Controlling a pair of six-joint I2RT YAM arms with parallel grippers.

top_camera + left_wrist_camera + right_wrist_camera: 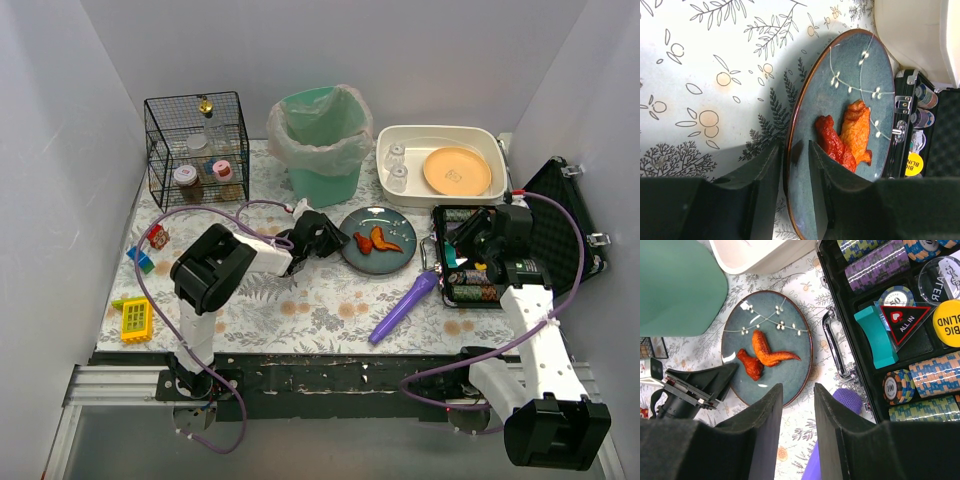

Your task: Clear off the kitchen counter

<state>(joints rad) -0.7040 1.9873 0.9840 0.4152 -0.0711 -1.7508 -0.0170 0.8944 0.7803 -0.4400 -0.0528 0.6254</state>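
The kitchen counter (pixel 310 300) has a fern-and-flower cloth. On it lies a blue-grey plate (pixel 390 222) (pixel 850 75) (pixel 765 325) with two orange-red chicken wings (pixel 375 240) (pixel 855 130) (pixel 765 355). My left gripper (pixel 335 240) (pixel 795 145) straddles the plate's left rim, one finger outside it and one over the glaze, with a narrow gap still showing. My right gripper (pixel 462 240) (pixel 798 387) hangs high, between the plate and an open chip case (pixel 475 280) (pixel 900 315). It is mostly closed with nothing between its fingers.
A purple microphone-like object (pixel 405 308) (pixel 847 400) lies in front of the plate. At the back stand a wire basket of jars (pixel 197 145), a green lined bin (pixel 322 140) and a white basin (pixel 440 130) holding an orange plate and glasses. Small toys (pixel 135 318) sit at the left.
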